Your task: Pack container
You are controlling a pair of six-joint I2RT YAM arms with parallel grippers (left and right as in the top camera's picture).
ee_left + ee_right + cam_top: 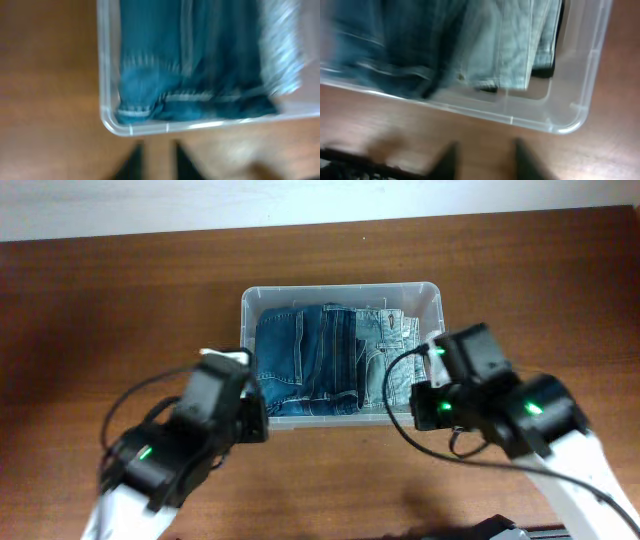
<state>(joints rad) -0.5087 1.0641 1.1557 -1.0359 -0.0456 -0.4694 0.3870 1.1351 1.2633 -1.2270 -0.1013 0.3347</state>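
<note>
- Container [430, 305]: clear plastic bin in the middle of the desk [120, 300], long side facing the arms. It is filled with folded jeans, a dark pair [305, 360] on the left and a pale pair [385, 350] on the right.
- Handling, my guess: the walls are thin and smooth, likely slippery and a bit flexy. The denim load gives it some weight. Best hold looks like the rolled rim at the short ends, one arm each.
- Left end effector [157, 147]: fingers parted, nothing between them, above bare desk just off the near left corner.
- Right end effector [485, 147]: likewise released and empty, just off the near right corner.
- Hard to read: both wrist views are smeared. The bin floor is hidden under cloth. A dark item [542, 72] sits beneath the pale jeans; can't identify it. From overhead, the arms cover part of the near rim.
</note>
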